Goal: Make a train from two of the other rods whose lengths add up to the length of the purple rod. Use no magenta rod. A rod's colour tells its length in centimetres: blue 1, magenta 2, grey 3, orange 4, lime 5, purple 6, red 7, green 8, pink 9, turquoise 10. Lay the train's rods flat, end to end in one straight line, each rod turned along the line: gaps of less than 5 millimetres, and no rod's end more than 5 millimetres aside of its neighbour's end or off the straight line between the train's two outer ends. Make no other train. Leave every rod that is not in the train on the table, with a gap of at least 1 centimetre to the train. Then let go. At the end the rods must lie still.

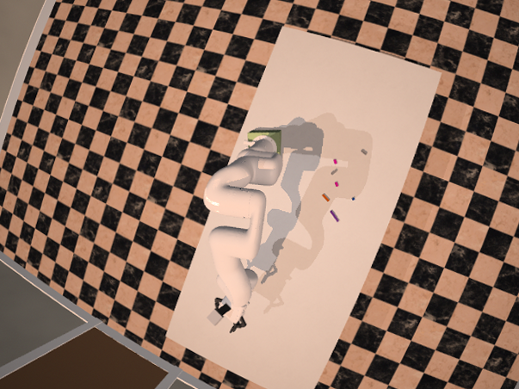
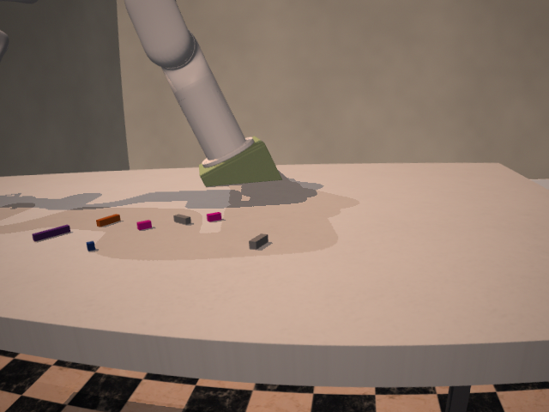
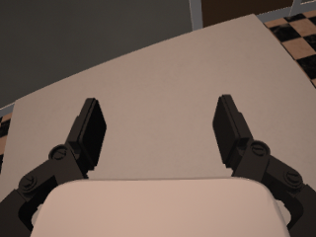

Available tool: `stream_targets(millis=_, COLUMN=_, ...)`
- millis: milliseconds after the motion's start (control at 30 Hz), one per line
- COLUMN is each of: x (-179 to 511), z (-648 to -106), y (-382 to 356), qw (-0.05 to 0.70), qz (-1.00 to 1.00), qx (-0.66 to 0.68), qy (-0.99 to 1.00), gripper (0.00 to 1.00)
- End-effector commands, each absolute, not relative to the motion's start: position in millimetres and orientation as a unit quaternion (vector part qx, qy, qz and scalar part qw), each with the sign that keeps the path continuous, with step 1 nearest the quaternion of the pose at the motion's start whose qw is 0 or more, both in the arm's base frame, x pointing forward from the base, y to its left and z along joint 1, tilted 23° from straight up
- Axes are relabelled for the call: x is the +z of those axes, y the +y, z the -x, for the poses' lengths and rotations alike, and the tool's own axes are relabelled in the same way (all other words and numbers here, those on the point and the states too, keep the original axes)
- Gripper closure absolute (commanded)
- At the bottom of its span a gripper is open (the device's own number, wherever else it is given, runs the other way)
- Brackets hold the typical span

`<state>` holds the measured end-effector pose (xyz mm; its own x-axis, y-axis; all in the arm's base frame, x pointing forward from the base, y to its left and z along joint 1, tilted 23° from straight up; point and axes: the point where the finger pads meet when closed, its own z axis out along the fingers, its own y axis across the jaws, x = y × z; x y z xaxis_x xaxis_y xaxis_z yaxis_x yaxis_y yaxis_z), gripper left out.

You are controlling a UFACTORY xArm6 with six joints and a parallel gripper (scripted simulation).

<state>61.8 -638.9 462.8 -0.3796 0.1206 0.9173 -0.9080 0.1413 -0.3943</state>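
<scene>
A purple rod [image 1: 334, 216] [image 2: 51, 233] lies flat on the table. An orange rod [image 1: 326, 197] [image 2: 108, 220] lies near it. One grey rod [image 1: 334, 171] [image 2: 181, 219] lies between two magenta rods, one [image 1: 335, 161] [image 2: 214, 216] nearer the arm's base and one [image 1: 336, 184] [image 2: 144, 225] nearer the orange rod. Another grey rod [image 1: 364, 151] [image 2: 258, 241] lies apart from the others. A small blue rod [image 1: 353, 198] [image 2: 90, 245] lies alone. All rods are apart from one another. My gripper [image 3: 158, 111] is wide open and empty, above the table's other end, far from the rods.
The white table [image 1: 389, 95] [image 2: 354, 287] [image 3: 158, 74] carries the arm's green base block [image 2: 244, 168] at one long edge. The arm's shadows fall across the table and over several rods. In the wrist view, table edges show at the top and sides.
</scene>
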Motion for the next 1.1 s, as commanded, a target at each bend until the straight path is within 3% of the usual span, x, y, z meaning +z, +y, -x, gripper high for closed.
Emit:
stream_targets(millis=0, x=466, z=-62, y=-639, qw=0.453, qz=-0.324, qx=0.57, qy=-0.604, gripper=0.0)
stream_targets(millis=700, x=464, z=-66, y=-638, qw=0.452, qz=-0.328, qx=0.568, qy=-0.604, gripper=0.0)
stream_targets(millis=1067, x=430, z=-133, y=-619, qw=0.448, qz=-0.398, qx=0.535, qy=-0.596, gripper=0.0)
